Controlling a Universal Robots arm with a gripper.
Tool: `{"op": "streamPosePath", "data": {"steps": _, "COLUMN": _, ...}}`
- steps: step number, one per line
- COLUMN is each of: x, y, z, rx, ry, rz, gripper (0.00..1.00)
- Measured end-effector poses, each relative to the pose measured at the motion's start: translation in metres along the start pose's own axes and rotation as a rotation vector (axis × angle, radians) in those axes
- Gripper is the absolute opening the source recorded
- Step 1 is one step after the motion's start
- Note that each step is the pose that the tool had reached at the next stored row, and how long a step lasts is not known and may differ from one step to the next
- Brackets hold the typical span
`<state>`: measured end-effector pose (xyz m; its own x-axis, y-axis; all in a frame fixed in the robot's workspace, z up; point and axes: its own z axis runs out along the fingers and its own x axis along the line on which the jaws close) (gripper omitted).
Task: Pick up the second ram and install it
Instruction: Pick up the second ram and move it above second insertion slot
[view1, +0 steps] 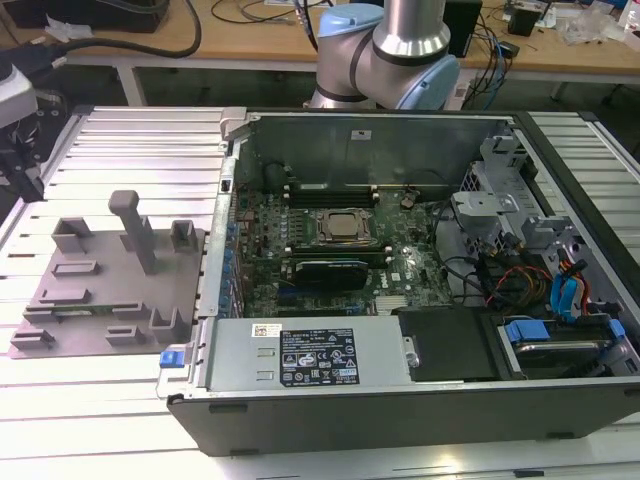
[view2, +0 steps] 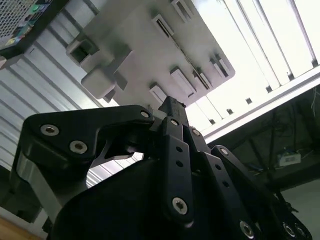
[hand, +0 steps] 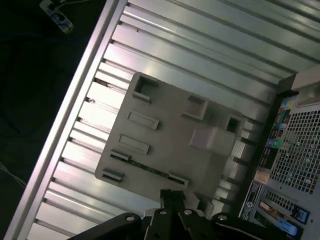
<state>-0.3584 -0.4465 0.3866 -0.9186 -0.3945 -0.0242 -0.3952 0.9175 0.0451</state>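
The claw (hand: 171, 192) hangs above the grey plate (hand: 165, 135) with its fingers drawn together and nothing between them, as both wrist views show, so the pick is not yet made. The second ram (hand: 145, 167) stands on its long side along one edge of that plate, seated between two small end blocks, which probably hold it at a fixed spot and angle so the claw can find it. In the exterior view the plate (view1: 100, 290) sits on the ribbed metal table (view1: 130, 150) just beside the open computer case (view1: 380, 410), on the exterior view's left, likely to keep the carry short. The case lies on its side with the cover off, so the black memory slots (view1: 335, 190) near the processor (view1: 343, 226) face upward and can be reached from above. A black and white label (view1: 318, 358) covers the power supply box, and coloured stickers (hand: 272, 140) sit on the case's back panel; their print is not given here
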Motion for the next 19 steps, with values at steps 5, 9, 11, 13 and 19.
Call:
{"op": "streamPosePath", "data": {"steps": 5, "x": 0.0000, "y": 0.0000, "z": 0.0000, "rx": -0.0026, "ry": 0.0048, "rz": -0.106, "gripper": 0.08}}
{"op": "streamPosePath", "data": {"steps": 9, "x": 0.0000, "y": 0.0000, "z": 0.0000, "rx": -0.0047, "ry": 0.0089, "rz": -0.196, "gripper": 0.08}}
{"op": "streamPosePath", "data": {"steps": 11, "x": 0.0000, "y": 0.0000, "z": 0.0000, "rx": -0.0057, "ry": 0.0106, "rz": -0.236, "gripper": 0.08}}
{"op": "streamPosePath", "data": {"steps": 13, "x": 0.0000, "y": 0.0000, "z": 0.0000, "rx": -0.0066, "ry": 0.0123, "rz": -0.273, "gripper": 0.08}}
{"op": "streamPosePath", "data": {"steps": 19, "x": 0.0000, "y": 0.0000, "z": 0.0000, "rx": -0.0093, "ry": 0.0173, "rz": -0.383, "gripper": 0.08}}
